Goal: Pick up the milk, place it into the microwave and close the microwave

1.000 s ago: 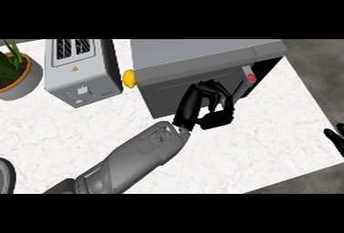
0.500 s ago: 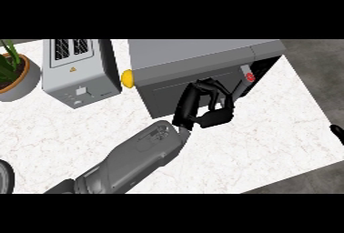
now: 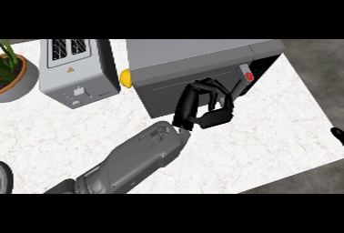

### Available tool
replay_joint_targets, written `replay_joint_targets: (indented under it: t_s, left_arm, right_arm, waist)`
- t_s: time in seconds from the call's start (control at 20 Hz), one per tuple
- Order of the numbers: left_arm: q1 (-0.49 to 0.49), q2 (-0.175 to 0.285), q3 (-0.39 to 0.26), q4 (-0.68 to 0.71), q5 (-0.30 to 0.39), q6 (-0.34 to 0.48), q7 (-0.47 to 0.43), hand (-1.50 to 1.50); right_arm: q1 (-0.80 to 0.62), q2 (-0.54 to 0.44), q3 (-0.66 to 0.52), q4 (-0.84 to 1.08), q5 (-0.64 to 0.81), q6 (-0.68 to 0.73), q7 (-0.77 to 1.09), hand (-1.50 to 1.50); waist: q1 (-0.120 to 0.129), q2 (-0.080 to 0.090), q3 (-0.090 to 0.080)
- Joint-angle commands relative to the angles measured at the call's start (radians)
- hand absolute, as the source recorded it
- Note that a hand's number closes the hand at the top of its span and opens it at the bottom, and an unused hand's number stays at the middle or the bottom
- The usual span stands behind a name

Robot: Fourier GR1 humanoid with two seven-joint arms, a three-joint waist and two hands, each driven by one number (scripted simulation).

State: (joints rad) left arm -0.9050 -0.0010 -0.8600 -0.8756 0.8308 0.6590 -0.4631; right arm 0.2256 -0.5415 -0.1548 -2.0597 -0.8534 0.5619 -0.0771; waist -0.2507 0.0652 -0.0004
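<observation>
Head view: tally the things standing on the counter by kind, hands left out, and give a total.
Appliances: 2, the microwave and the toaster
Plants: 1, the potted plant
Small items: 1, the yellow object between the two appliances
Other items: 1, the round grey object at the lower left edge
Total: 5

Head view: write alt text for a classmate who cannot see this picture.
The left robot hand is up against the dark front of a grey microwave on a white marble counter. A toaster and a potted plant stand further toward the view's left.
</observation>
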Motion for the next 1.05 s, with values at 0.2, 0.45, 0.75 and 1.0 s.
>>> replay_joint_targets:
  t_s: [0.2,0.45,0.75,1.0]
  left_arm:
    - [-0.048,0.001,0.083,0.127,0.052,0.027,-0.046,1.5]
    - [-0.05,0.001,0.079,0.144,0.066,0.033,-0.072,1.5]
    - [-0.056,0.001,0.072,0.14,0.093,0.042,-0.099,1.5]
    - [-0.059,0.001,0.065,0.147,0.109,0.035,-0.12,1.5]
  right_arm:
    - [-0.004,-0.028,0.009,-0.025,-0.041,0.028,0.018,-1.5]
    - [-0.001,-0.037,-0.001,-0.032,-0.061,0.031,0.02,-1.5]
    - [-0.004,-0.044,-0.001,-0.045,-0.07,0.027,0.028,-1.5]
    - [-0.003,-0.058,0.005,-0.048,-0.082,0.036,0.04,-1.5]
  waist:
    - [-0.014,0.022,-0.002]
    - [-0.017,0.023,-0.001]
    - [-0.025,0.025,-0.001]
    - [-0.021,0.029,-0.001]
